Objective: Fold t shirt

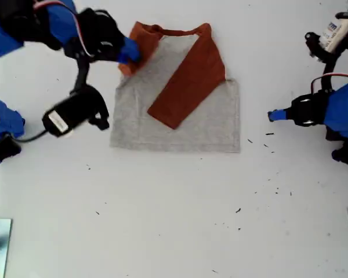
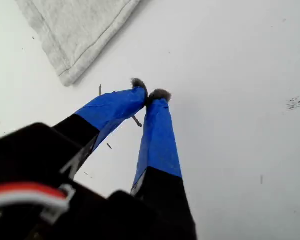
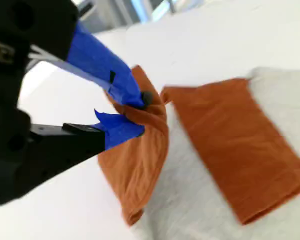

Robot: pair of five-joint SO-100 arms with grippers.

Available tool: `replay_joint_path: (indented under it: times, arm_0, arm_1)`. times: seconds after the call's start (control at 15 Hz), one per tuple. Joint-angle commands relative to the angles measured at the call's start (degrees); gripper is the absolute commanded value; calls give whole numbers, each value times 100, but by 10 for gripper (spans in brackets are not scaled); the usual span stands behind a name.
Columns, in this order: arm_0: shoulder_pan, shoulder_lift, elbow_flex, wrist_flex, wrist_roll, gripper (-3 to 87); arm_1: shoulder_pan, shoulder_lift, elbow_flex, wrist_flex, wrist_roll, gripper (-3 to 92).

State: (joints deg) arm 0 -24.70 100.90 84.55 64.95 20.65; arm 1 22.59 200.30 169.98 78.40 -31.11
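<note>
Right now the t shirt (image 1: 180, 110) lies flat on the white table (image 1: 174, 220), grey body showing, with one rust-orange sleeve (image 1: 188, 81) folded diagonally across it. My second gripper (image 3: 132, 112), at the exterior view's left, pinches the other orange sleeve (image 3: 140, 160), bunched up at the shirt's shoulder. My first gripper (image 2: 151, 96), at the exterior view's right, hangs over bare table with its blue-taped fingers (image 2: 157, 135) pressed together on nothing, well apart from the shirt's hem corner (image 2: 70, 75)
</note>
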Motion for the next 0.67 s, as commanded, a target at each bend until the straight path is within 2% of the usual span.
replay_joint_path:
  times: [0.0, 0.07, 0.2, 0.27, 0.33, 0.4, 0.53, 0.6]
  arm_0:
    - [1547, -1116, -2892, -246, 1063, 362]
    - [1397, -1028, -2839, -26, 642, 164]
    - [545, -492, -2136, 703, 387, 142]
    - [255, 18, -1503, 677, 466, 142]
    - [44, 659, -747, 431, 650, 128]
    - [-193, 1433, 211, 325, 483, 120]
    - [-545, 3454, 3015, -457, 387, 77]
    - [-677, 4140, 4104, -492, 193, 73]
  arm_1:
    - [53, 26, -44, 79, 114, 35]
    - [53, 26, -88, 88, 132, 35]
    - [44, 26, -114, 105, 141, 35]
    - [0, 26, -114, 105, 176, 35]
    - [-9, 26, -114, 114, 176, 35]
    - [-9, 26, -114, 114, 176, 35]
    - [0, 26, -97, 114, 185, 35]
    - [0, 26, -79, 114, 176, 35]
